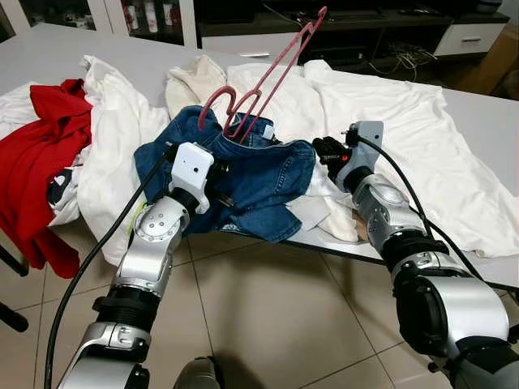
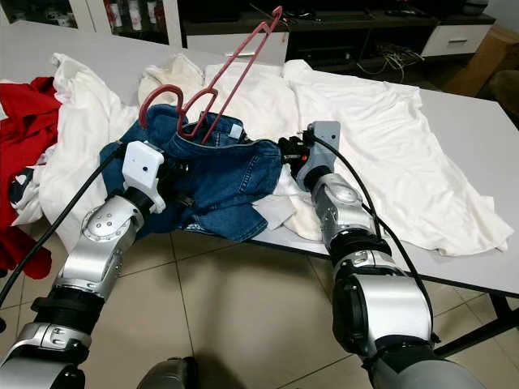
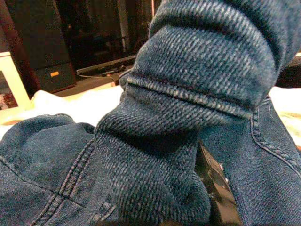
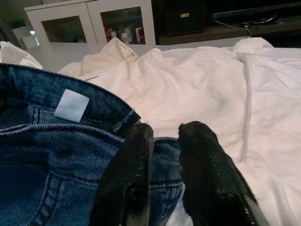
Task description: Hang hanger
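Note:
A pink hanger (image 1: 276, 71) slants up and back, its lower end tucked into the waist of a blue denim garment (image 1: 251, 174) that lies at the table's front edge. My right gripper (image 4: 167, 133) is at the garment's right side and is slightly open at the denim waistband, beside the white label (image 4: 71, 105). My left gripper (image 1: 217, 182) presses into the garment's left side. A bunched denim fold (image 3: 188, 94) drapes over it, and one black finger (image 3: 217, 188) shows beneath.
The grey table (image 1: 49, 49) carries a red garment (image 1: 49, 154) at the left, white clothes (image 1: 122, 138) beside it and a large white shirt (image 1: 405, 138) at the right. Tiled floor (image 1: 268, 308) lies below the front edge. A dark cabinet (image 1: 365, 32) stands behind.

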### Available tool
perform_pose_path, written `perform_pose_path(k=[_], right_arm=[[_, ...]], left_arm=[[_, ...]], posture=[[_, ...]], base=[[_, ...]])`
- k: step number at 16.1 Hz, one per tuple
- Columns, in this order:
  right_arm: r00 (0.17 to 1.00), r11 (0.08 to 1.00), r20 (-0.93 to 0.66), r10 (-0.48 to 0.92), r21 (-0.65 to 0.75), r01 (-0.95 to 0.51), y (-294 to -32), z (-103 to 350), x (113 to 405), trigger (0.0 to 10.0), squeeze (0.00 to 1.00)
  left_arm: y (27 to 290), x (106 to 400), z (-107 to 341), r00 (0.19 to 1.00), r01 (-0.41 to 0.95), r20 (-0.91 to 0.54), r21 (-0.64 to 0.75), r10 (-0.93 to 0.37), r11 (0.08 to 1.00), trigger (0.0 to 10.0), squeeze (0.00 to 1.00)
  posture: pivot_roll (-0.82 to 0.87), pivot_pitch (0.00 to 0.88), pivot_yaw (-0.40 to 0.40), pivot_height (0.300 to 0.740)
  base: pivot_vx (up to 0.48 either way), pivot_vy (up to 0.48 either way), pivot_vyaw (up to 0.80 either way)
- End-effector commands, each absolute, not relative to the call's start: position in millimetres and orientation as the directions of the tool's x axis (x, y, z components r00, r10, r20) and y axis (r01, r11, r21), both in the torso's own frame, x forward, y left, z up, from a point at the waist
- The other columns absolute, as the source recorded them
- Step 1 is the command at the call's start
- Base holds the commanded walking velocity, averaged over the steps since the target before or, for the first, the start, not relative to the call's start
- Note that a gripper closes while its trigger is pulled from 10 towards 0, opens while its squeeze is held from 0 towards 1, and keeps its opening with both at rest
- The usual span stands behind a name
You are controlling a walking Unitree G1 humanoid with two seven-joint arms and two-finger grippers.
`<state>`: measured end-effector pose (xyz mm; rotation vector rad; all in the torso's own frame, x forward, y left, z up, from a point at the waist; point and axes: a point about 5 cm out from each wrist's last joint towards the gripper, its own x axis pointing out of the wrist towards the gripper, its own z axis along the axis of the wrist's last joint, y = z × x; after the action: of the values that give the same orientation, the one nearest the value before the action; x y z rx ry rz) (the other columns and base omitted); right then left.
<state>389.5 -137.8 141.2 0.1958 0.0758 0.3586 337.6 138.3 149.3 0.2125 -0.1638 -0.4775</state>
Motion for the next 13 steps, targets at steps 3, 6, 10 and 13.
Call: perform_pose_path(k=[3,6,10,13], right_arm=[[0.934,0.921,-0.027,0.357,0.174,-0.348,-141,144,390,10.0,1.00],[0.928,0.917,-0.049,0.369,0.185,-0.354,-139,140,388,10.0,1.00],[0.897,0.840,-0.058,0.438,0.381,-0.385,-142,133,385,10.0,1.00],[0.889,0.825,-0.015,0.457,0.381,-0.418,-154,139,385,10.0,0.00]], left_arm=[[134,339,154,0.865,0.449,0.122,0.247,-0.487,0.859,10.0,0.00],[134,339,154,0.864,0.451,0.121,0.247,-0.489,0.858,10.0,0.00],[133,339,154,0.863,0.452,0.121,0.247,-0.490,0.857,10.0,0.00],[133,339,154,0.861,0.457,0.118,0.248,-0.495,0.854,10.0,0.00]], posture=[[0.14,0.022,-0.067,0.740],[0.14,0.021,-0.064,0.740],[0.14,0.019,-0.064,0.740],[0.14,0.019,-0.064,0.740]], base=[[0.000,0.000,0.00],[0.000,0.000,0.00],[0.000,0.000,0.00],[0.000,0.000,0.00]])
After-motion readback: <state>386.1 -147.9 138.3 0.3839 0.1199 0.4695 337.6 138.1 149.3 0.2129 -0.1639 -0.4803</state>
